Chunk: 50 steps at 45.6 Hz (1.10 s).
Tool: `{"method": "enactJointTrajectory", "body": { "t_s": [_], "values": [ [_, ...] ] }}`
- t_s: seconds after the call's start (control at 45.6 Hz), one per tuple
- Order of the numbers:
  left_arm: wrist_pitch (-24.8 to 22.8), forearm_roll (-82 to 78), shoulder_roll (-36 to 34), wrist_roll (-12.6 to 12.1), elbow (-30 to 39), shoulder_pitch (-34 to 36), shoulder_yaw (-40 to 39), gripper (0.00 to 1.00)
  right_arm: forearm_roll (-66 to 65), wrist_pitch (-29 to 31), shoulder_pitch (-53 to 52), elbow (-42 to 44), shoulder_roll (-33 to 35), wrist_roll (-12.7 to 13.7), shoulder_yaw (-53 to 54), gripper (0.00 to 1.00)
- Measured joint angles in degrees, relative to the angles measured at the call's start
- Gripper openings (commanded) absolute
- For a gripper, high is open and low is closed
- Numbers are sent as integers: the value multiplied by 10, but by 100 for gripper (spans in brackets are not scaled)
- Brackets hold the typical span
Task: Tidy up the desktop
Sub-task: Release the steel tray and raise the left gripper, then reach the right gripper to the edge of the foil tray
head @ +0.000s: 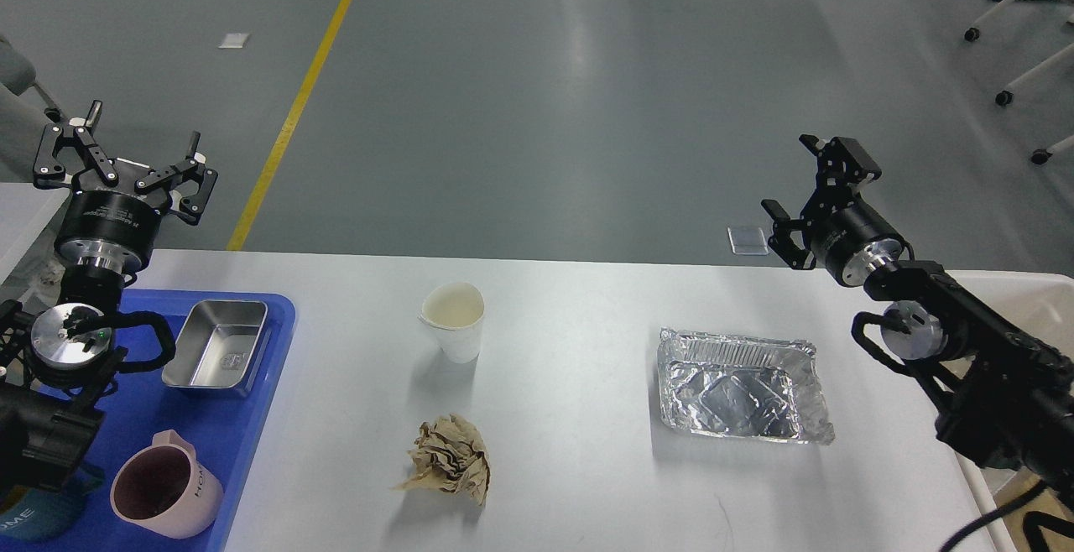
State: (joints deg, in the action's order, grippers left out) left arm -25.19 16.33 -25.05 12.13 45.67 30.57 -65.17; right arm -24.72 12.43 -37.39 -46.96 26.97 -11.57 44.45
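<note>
The white desktop (579, 468) fills the lower half of the head view. On it stand a white paper cup (454, 321), a crumpled brown paper ball (448, 458) and a crinkled foil tray (738, 384). My left gripper (123, 159) hangs open above the table's far left corner, over the blue tray, with nothing between its fingers. At the far right edge my right gripper (810, 179) is open and empty, up behind the foil tray.
A blue tray (138, 443) at the left holds a steel box (216, 345), a pink mug (164, 486) and a dark blue mug (33, 518). A white bin (1028, 309) sits at the right edge. Grey floor with a yellow line lies beyond.
</note>
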Motion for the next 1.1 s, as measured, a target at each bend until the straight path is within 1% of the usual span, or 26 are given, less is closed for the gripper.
{"method": "enactJointTrajectory", "body": {
  "t_s": [0.11,0.263,0.351,0.526,0.658,0.746,0.943,1.097],
  "values": [
    [-17,4,0,-1,2,-6,-5,97,-9,19,-3,-82,108,-2,-85,100],
    [-35,4,1,-2,4,-16,-13,97,-35,51,-5,-195,273,-1,-139,100],
    [-40,4,9,-2,5,-21,-13,97,-77,63,-5,-248,358,2,-159,100],
    [-50,4,21,-2,7,-28,-14,97,-184,66,6,-340,497,5,-190,100],
    [-52,4,23,-2,7,-33,-14,97,-212,70,15,-408,606,5,-192,100],
    [-54,4,24,-2,7,-39,-13,97,-218,84,13,-453,685,3,-186,100],
    [-64,4,24,-2,8,-47,-13,97,-219,110,10,-503,793,0,-158,100],
    [-67,4,24,-2,7,-50,-14,97,-220,124,10,-521,838,-1,-127,100]
  ]
}}
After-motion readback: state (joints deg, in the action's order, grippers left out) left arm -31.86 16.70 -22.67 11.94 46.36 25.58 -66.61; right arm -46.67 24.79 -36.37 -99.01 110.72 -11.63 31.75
